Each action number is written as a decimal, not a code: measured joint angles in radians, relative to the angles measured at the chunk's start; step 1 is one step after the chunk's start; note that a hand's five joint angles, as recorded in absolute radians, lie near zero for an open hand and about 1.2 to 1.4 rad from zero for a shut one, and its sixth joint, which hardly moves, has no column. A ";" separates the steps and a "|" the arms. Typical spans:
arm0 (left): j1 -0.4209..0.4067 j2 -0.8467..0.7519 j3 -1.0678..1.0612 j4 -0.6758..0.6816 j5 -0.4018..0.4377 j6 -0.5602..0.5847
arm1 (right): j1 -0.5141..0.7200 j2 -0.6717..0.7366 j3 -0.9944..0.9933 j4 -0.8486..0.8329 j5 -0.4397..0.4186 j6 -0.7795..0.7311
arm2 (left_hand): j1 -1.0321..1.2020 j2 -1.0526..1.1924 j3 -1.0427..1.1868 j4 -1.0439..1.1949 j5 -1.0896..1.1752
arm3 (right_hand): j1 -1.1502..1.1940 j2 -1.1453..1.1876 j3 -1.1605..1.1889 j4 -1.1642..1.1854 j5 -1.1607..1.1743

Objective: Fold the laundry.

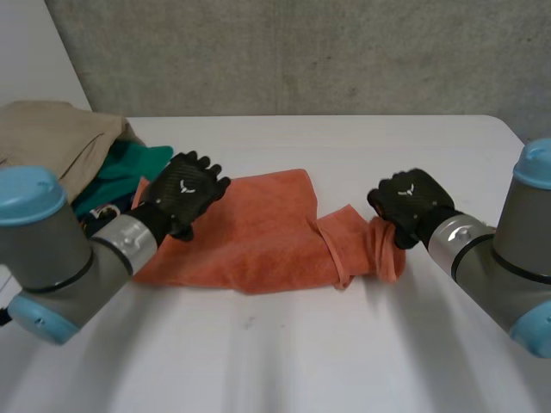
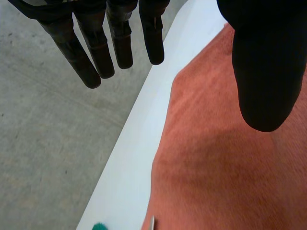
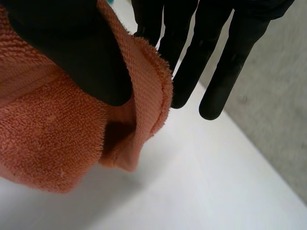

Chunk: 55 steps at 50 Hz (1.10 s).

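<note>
Orange towel [image 1: 258, 241] lies on the counter [image 1: 284, 344]; left hand [image 1: 182, 194] hovers over the towel's left edge, fingers [image 2: 120, 48] straight and apart, while right hand [image 1: 409, 202] pinches the towel's bunched right end shallowly between thumb and straight fingers [image 3: 225, 72], so the hem likely slips free on lifting.

White table [image 1: 284, 361]: smooth matt top, takes up most of head view. Far edge straight, far right corner rounded. Behind table, grey concrete wall [image 1: 301, 52]: rough, mottled, small pits. At far left, plain white panel [image 1: 34, 43], its edge slanting across wall. Wrist views: grey concrete surface [image 2: 43, 143] beyond straight table edge, faint lines and specks; wall or floor, cannot tell. Light soft and even across table top.
</note>
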 measured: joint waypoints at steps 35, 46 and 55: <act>-0.227 -0.374 0.797 -0.085 -0.307 -0.182 | -0.119 -0.222 -0.144 0.078 -0.190 0.214 | 0.758 0.806 0.798 0.818 0.769 | 0.000 0.000 0.001 0.005 0.000; -0.152 -0.023 0.526 0.149 -0.457 -0.226 | -0.151 0.094 -0.479 -0.042 -0.015 0.355 | 0.758 0.808 0.800 0.820 0.769 | 0.000 0.000 0.005 0.006 0.008; -0.221 -0.009 0.107 0.144 -0.518 -0.167 | -0.125 0.274 -0.500 -0.039 -0.021 0.439 | 0.758 0.811 0.803 0.823 0.769 | 0.000 0.000 0.005 0.006 0.009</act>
